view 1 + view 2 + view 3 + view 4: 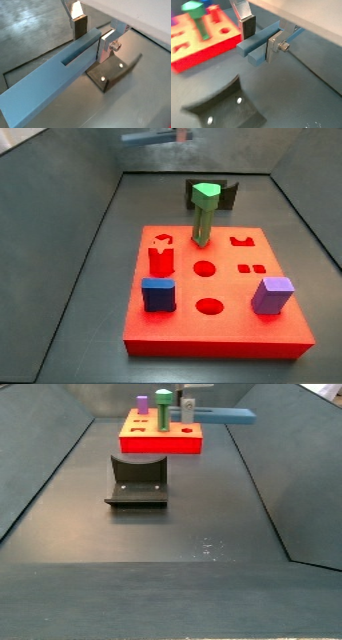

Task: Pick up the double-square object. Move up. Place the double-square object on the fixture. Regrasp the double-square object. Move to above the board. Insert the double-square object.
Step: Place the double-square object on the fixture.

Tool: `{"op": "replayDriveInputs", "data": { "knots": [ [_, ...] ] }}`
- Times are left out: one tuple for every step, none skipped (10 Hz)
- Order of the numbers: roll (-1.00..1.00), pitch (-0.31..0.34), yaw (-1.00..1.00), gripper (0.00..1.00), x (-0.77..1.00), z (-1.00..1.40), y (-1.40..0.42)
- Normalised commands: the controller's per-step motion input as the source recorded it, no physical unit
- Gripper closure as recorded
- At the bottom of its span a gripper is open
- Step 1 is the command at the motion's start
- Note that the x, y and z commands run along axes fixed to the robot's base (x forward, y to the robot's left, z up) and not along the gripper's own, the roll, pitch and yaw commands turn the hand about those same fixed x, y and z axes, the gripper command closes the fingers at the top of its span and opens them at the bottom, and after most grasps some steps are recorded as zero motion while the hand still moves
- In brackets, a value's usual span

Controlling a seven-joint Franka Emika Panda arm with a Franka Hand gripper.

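Both wrist views: gripper [262,35] fingers [273,47] clamp double-square object [261,44] above fixture [221,107].

In both wrist views the gripper [92,34] [261,36] hangs in the air with the double-square object [50,77] [264,42] clamped crosswise between its fingers [80,26], well clear of the floor [143,102]. The fixture [112,71] stands on the floor below the held bar but off to one side. In a side view the bar [221,416] juts out level beside the board's [160,442] right edge, above it. The fixture [138,480] sits just in front of the board there, near the floor's middle. On the board, the green peg [203,216] stands upright in the rear half, the dark-blue block [159,294] at the front left, and another block [273,295] at the front right.
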Motion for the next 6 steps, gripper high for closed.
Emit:
{"op": "replayDriveInputs", "data": {
  "knots": [
    [-0.04,-0.053,1.0,1.0,1.0,-0.08,0.12],
    [-0.04,-0.051,1.0,1.0,1.0,-0.08,0.1],
    [-0.04,-0.05,1.0,1.0,1.0,-0.08,0.1],
    [-0.05,-0.05,1.0,1.0,1.0,-0.07,0.09],
    [-0.06,-0.048,1.0,1.0,1.0,-0.07,0.08],
    [-0.06,-0.046,1.0,1.0,1.0,-0.06,0.07]
  ]
}}
